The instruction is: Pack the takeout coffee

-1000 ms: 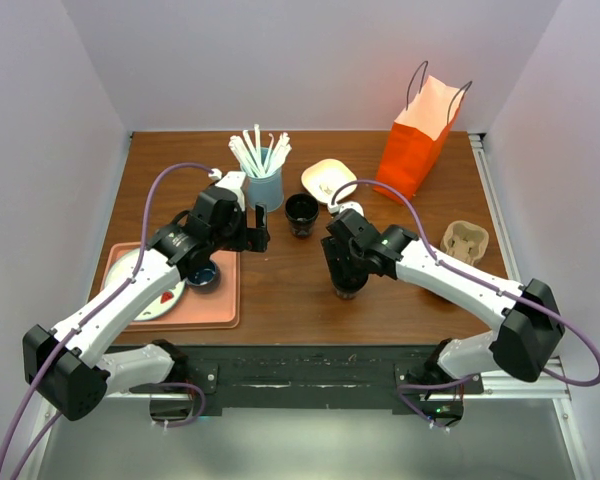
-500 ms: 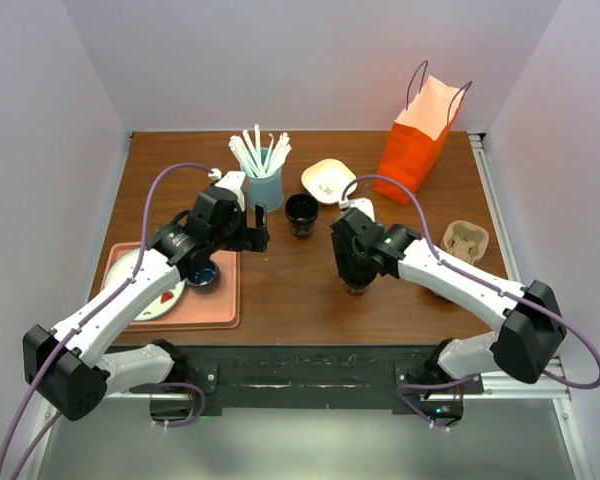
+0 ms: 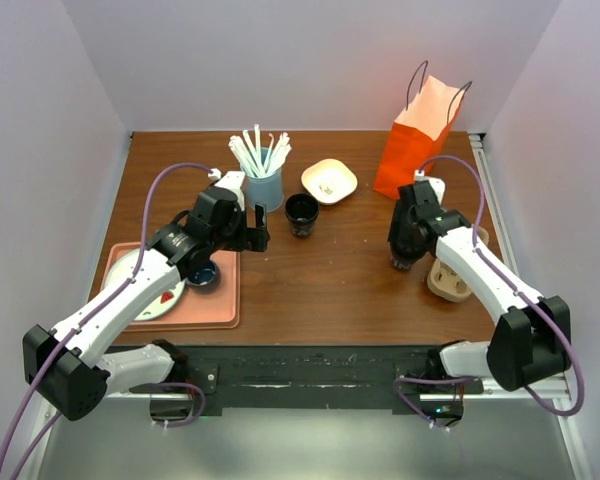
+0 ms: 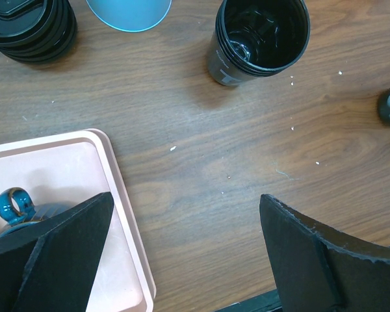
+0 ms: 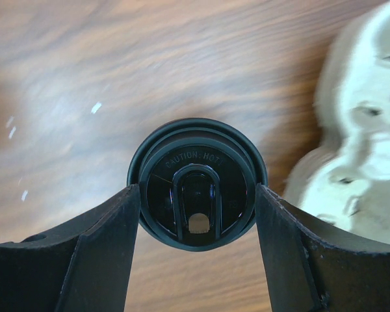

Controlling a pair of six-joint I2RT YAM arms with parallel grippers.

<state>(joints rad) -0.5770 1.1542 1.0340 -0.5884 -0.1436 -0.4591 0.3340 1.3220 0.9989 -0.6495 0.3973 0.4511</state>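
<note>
The paper bag [image 3: 417, 148] stands at the far right corner and the cardboard cup holder [image 5: 364, 97] lies by the right edge. The coffee cup [image 5: 196, 170] should probably stay upright and go squarely into a pocket. The right gripper [image 3: 412, 240] clamps the cup's sides just beside the holder. The left gripper [image 4: 185, 218] hangs wide apart, empty.

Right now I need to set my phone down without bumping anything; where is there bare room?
The widest bare wood lies mid-table, between the pink tray and the right pincer holding the takeout coffee, in front of the open black cup. Crowded: the back, with straw tumbler, cup and dish; the right edge, with cup carrier and orange bag.
</note>
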